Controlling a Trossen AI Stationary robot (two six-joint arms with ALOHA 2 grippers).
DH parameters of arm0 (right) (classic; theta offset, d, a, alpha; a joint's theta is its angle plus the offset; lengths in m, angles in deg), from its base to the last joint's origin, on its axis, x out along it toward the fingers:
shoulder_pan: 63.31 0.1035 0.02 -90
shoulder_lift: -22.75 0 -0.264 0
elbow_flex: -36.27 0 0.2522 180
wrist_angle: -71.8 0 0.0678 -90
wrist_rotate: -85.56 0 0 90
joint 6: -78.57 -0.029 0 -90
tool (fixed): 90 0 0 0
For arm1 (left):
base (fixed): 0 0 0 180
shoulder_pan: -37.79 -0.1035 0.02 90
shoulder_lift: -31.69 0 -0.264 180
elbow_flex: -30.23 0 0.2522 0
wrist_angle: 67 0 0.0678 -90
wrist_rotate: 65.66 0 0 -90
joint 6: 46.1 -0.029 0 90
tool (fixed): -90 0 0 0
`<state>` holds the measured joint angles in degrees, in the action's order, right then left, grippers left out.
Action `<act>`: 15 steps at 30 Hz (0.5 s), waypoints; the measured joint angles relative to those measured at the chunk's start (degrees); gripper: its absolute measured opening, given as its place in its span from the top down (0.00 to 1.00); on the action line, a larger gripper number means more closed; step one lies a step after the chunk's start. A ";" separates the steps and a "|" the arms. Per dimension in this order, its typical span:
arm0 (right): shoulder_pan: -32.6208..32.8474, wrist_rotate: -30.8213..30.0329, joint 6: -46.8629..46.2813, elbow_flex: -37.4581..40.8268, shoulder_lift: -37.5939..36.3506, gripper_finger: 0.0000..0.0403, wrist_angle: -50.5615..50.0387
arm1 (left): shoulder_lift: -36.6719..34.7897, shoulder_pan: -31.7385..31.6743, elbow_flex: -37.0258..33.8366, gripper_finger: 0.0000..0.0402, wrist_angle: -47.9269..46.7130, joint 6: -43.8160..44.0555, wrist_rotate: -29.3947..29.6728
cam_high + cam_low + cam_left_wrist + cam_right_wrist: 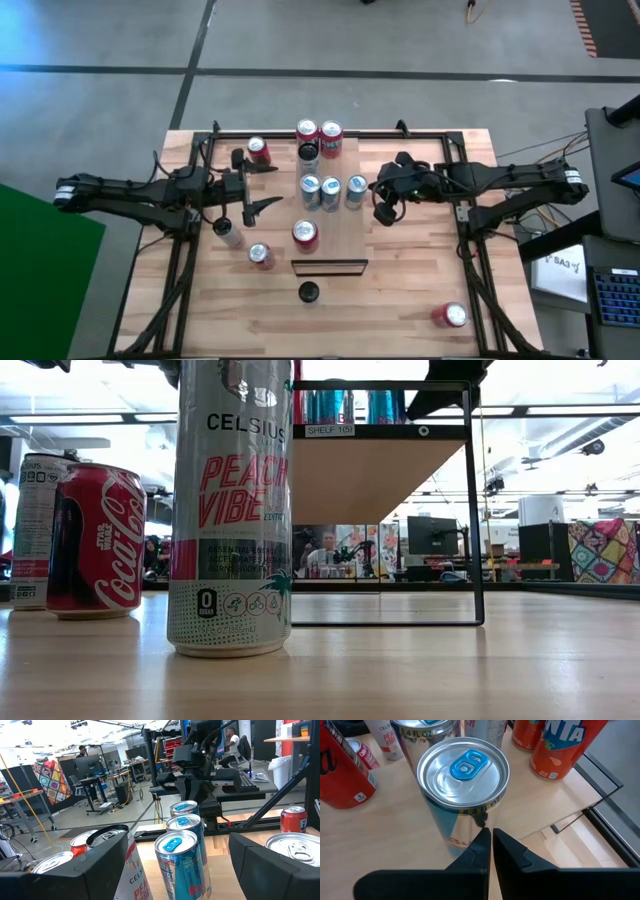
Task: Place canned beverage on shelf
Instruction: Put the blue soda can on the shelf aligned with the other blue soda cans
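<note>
We are looking at a slim blue can [462,795] standing on the shelf [345,232] just ahead of our right gripper [490,842], whose fingers are pressed together, holding nothing. It is probably rigid, slick, tippy; grip mid-wall. The left gripper [262,187] is gaping empty.

Even, bright overhead lighting; ceiling strip lights blow out in the low view. Can tops [463,767] show soft glare. Shadows on the table [400,280] are faint. Nearest claw fingers [75,875] appear blurred.
</note>
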<state>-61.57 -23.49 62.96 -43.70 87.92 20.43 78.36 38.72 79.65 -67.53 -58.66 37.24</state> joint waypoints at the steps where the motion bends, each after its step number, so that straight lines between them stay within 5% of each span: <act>1: 0.00 0.00 0.05 -0.01 0.14 0.98 0.25 | 0.00 -0.02 0.00 0.22 0.00 0.00 0.00; 15: -0.02 0.32 0.77 -0.01 2.99 0.98 0.71 | 0.00 0.00 0.00 0.22 -0.06 -0.02 0.00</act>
<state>-61.59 -23.17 63.74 -43.70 90.91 21.14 78.36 38.72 79.65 -67.60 -58.68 37.24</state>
